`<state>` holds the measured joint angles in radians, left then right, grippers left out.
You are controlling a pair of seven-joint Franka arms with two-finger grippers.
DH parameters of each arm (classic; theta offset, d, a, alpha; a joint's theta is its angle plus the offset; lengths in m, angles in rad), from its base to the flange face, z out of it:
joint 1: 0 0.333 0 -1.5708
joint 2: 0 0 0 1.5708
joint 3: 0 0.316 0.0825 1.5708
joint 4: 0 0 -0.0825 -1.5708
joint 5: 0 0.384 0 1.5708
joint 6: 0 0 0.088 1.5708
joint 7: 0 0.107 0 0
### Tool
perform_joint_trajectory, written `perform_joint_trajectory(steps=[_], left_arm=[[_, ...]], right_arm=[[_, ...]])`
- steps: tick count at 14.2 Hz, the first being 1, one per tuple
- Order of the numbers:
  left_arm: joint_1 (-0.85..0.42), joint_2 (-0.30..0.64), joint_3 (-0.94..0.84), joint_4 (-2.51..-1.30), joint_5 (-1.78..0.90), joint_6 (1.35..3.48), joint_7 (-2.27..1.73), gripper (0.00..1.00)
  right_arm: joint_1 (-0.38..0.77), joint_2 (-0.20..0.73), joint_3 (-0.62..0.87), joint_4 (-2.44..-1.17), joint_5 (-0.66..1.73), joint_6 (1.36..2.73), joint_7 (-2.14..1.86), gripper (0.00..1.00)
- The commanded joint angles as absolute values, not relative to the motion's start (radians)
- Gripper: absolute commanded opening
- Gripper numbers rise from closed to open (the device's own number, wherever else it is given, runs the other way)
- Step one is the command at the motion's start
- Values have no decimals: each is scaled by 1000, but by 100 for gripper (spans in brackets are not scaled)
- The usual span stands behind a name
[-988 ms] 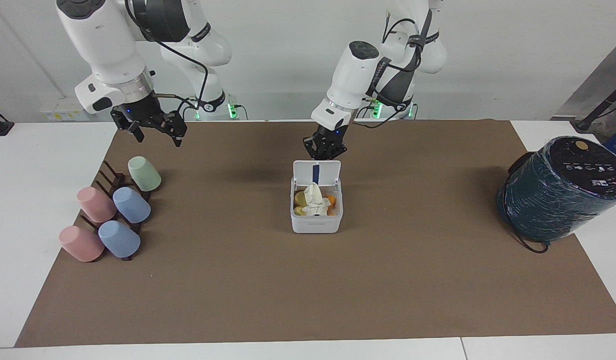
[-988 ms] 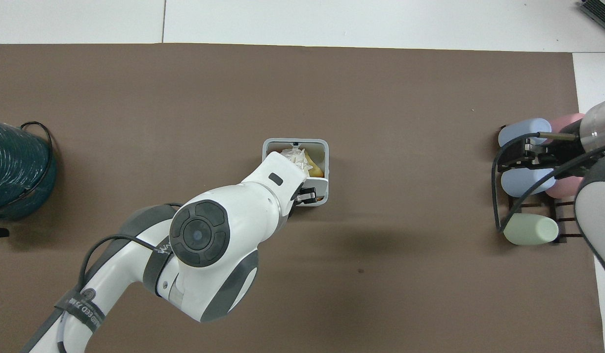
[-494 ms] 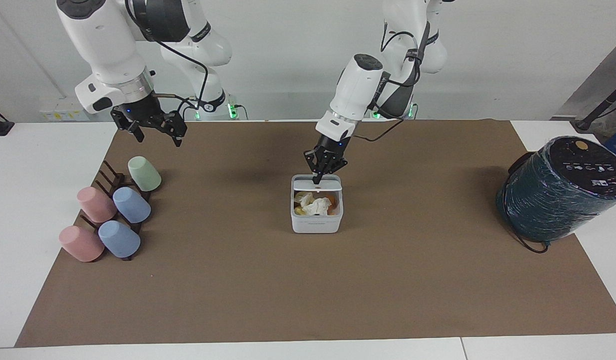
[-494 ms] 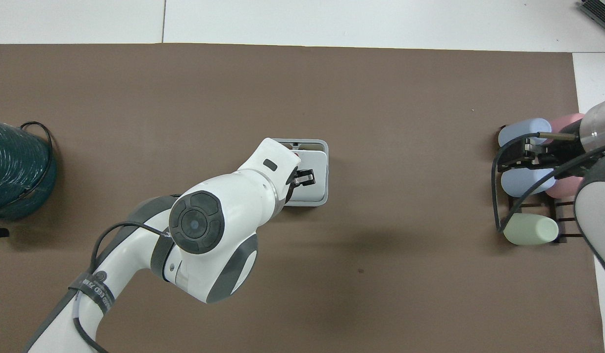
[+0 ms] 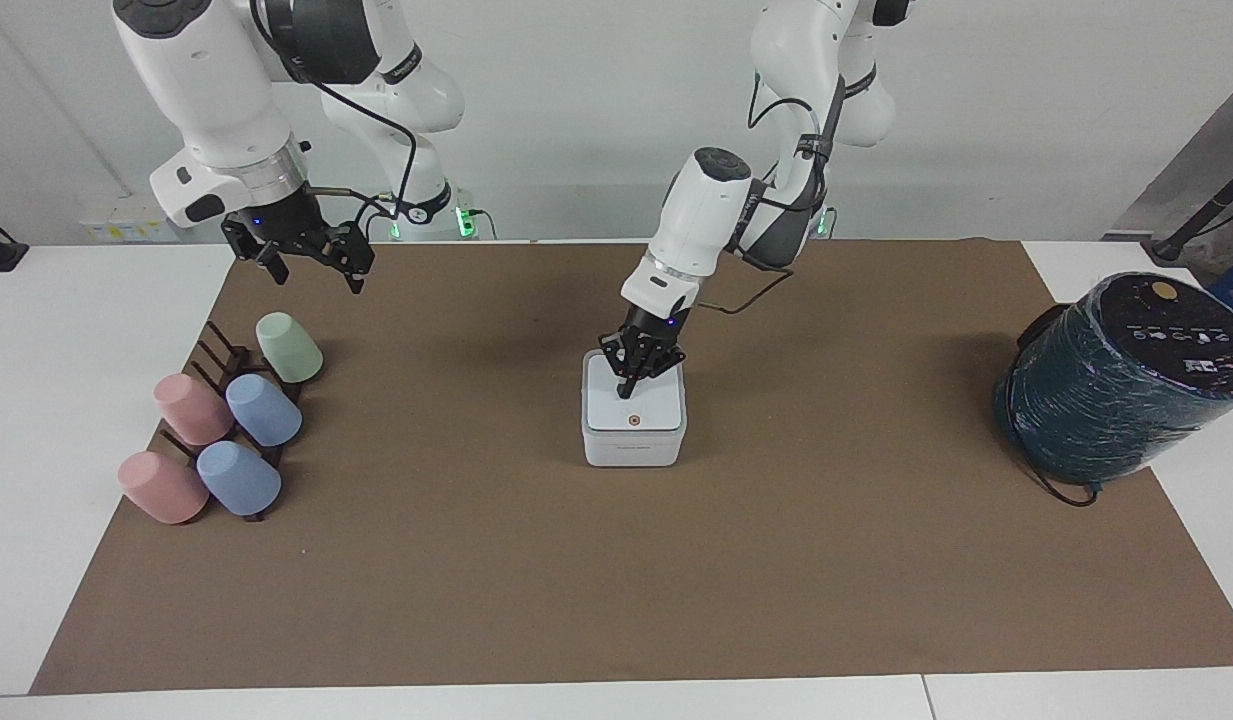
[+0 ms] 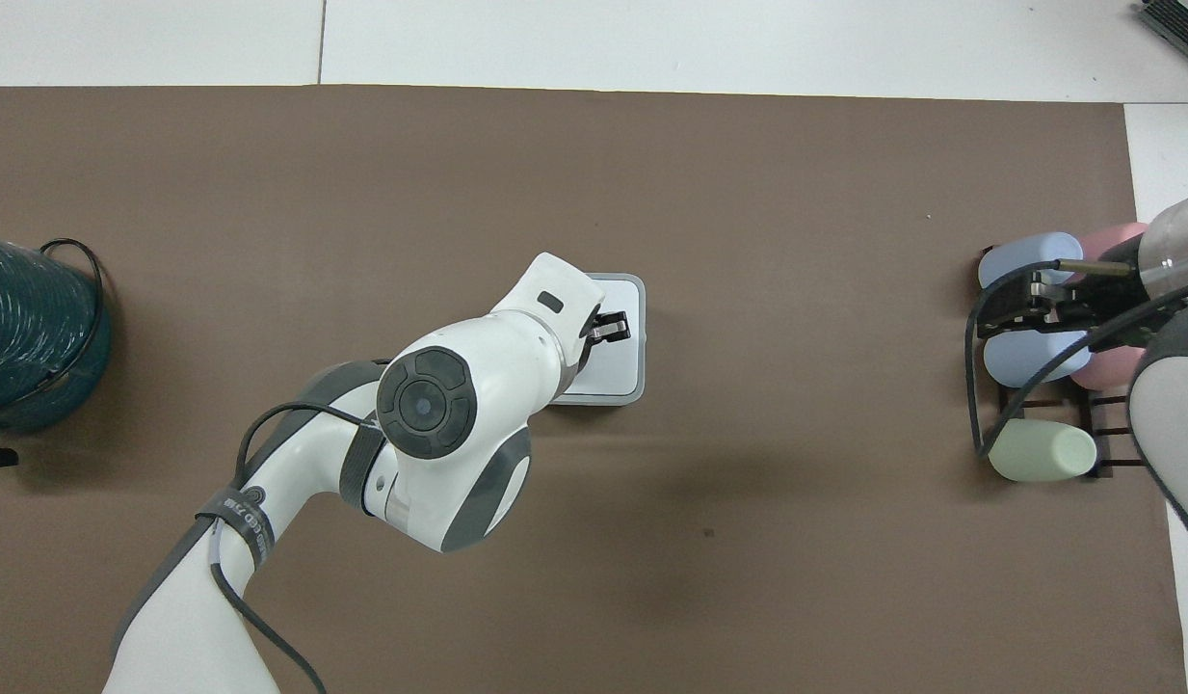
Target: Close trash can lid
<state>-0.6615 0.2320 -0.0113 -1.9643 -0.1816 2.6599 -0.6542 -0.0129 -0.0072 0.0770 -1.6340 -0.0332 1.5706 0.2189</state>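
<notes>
One trash can (image 5: 633, 440), lid (image 5: 636, 408) down

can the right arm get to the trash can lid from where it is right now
Probably not easily. The right claw waits over the cup rack at its end of the table, and the left claw is already pressing on the lid, crowding it.

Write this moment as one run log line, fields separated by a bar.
lid: flat on trash can | left gripper: tips on lid | right gripper: waiting over cups
</notes>
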Motion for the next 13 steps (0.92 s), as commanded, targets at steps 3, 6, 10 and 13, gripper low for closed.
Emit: perform_joint_trajectory(steps=[3, 6, 10, 13], left_arm=[[-657, 270, -11, -1951, -204, 2681, -640, 2], [-660, 308, -11, -1953, -203, 2691, -630, 2], [-658, 321, -8, -1947, -192, 2683, -632, 2], [-631, 310, 3, -1858, -155, 2503, -630, 0]], right_arm=[[-28, -15, 83, -1637, -21, 1563, 189, 100], [-28, -15, 83, -1638, -21, 1563, 190, 100], [-28, -15, 83, -1638, -21, 1563, 189, 100], [-28, -15, 83, -1638, -21, 1563, 189, 100]])
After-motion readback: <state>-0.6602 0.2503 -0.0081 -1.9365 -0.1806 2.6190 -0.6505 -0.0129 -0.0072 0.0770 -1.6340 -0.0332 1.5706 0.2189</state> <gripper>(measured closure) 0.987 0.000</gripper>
